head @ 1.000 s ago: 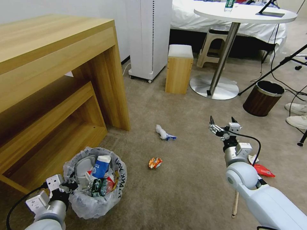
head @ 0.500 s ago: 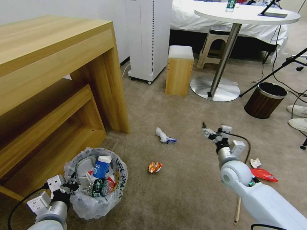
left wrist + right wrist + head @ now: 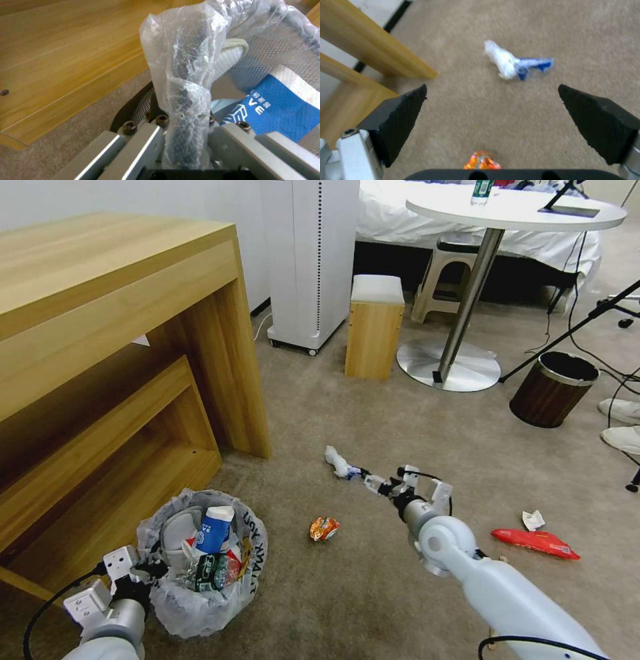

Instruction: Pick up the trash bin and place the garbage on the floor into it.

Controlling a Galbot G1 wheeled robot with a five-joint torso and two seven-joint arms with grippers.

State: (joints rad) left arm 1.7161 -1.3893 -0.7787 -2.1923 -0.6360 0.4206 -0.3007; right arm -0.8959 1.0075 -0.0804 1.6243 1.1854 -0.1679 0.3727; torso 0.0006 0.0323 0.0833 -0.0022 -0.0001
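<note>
A: Head view: right gripper (image 3: 371, 481) is hanging low over the floor (image 3: 373, 580), jaws apart and empty, tips right next to the white-and-blue wrapper (image 3: 342, 463). Left gripper (image 3: 152, 569) is pinching the near rim of the trash bin (image 3: 200, 567), which is sitting by the wooden desk (image 3: 120, 347).

B: What's lying loose?

A: Orange snack bag (image 3: 324, 527) mid-carpet, red packet (image 3: 533, 541) and a paper scrap (image 3: 533, 520) off to the right. A cup and slippers are sitting in the bin.

B: Left wrist view?

A: Left gripper (image 3: 181, 140) is clamping the bagged rim. The plastic liner (image 3: 186, 62) is bunching up between the jaws. The blue-and-white cup (image 3: 276, 105) is lying just inside.

B: Right wrist view?

A: Right gripper (image 3: 491, 117) is spread wide. The wrapper (image 3: 513, 63) is sitting ahead of the fingertips (image 3: 410, 100), not between them. The orange bag (image 3: 481, 161) is underneath, near the wrist.

B: Risks?

A: Closing now is likely grabbing air or carpet pile. The light wrapper could get nudged away by a tip. On the left, if the grip is mostly on liner, the bin could slip or tip when lifted.
</note>
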